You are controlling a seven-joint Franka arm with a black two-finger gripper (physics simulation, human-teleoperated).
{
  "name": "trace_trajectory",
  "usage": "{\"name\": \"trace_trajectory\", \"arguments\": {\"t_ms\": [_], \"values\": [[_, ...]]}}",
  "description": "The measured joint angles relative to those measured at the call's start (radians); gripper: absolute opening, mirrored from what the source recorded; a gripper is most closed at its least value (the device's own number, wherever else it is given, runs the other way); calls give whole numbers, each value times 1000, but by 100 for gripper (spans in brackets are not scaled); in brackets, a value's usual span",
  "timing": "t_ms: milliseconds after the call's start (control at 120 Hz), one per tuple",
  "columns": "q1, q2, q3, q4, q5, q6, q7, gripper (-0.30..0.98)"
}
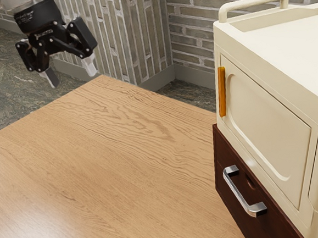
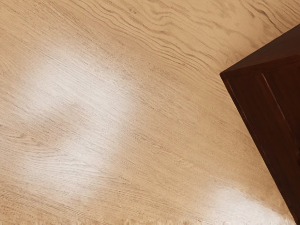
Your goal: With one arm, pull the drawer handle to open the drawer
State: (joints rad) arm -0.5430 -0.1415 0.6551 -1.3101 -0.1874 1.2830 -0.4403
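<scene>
My tool (image 1: 70, 72) is open. The silver handle (image 1: 238, 195) looks hard and slippery, so I should grab its middle; the brown drawer (image 1: 274, 234) may feel heavy.

Sits shut as a dark reddish-brown drawer (image 1: 261, 231), front upright, facing the open tabletop (image 1: 117, 160) from its edge at the exterior view's right. Bears a shiny silver bar handle (image 1: 238, 194), running level, bent in at both ends.
</scene>
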Motion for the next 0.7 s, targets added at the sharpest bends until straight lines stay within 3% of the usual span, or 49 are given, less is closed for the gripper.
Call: {"name": "trace_trajectory", "arguments": {"t_ms": [125,242,292,383,433,525,700], "values": [[-1,-73,-1,-67,-41,-36,-109,69],[4,-159,-73,-302,-67,65,-191,68],[34,-193,-148,-411,-80,148,-218,68],[293,-253,-430,-628,-107,357,-260,68],[380,-278,-527,-693,-115,462,-281,67],[427,-293,-628,-743,-125,617,-315,67],[437,-296,-692,-829,-162,816,-372,65]]}}
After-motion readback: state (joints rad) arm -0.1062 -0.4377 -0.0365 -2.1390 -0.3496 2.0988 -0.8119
